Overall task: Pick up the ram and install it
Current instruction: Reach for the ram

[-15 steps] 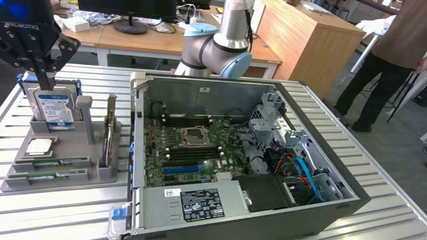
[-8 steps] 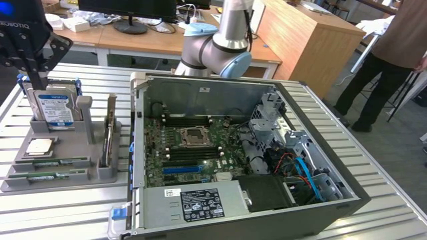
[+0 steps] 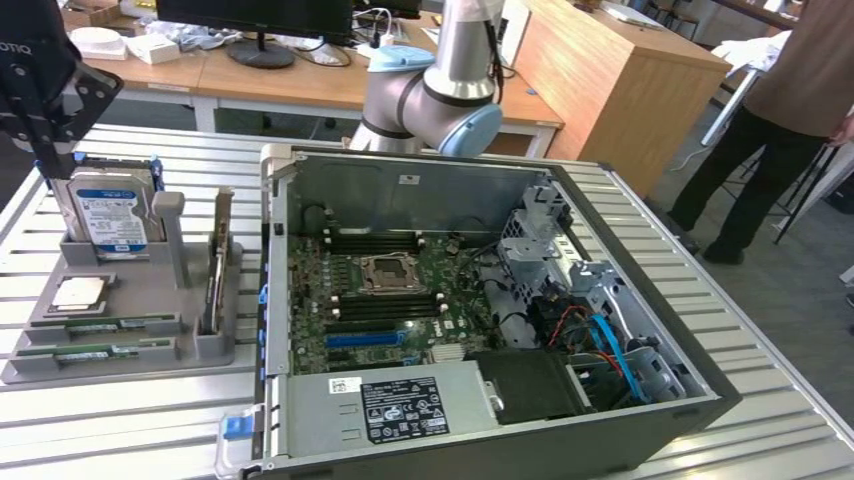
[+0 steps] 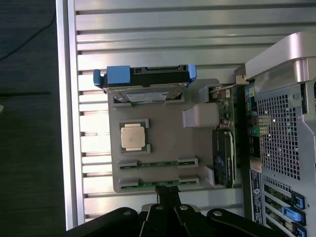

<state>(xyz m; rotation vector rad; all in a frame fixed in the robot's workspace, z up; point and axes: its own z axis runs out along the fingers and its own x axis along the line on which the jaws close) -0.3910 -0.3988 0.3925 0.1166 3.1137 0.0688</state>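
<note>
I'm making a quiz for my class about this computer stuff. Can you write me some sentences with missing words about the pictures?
1. The gray holder has ___ green ram sticks lying in it.
2. The hard drive standing in the holder wears clips coloured ___.
3. The computer case has its side ___, so the motherboard inside shows.

Missing words: two; blue; open.

Bright, even indoor light falls from above. The slatted table beneath the gripper glares pale, the floor beside it lies dim, and soft shadows fill the computer case.
</note>
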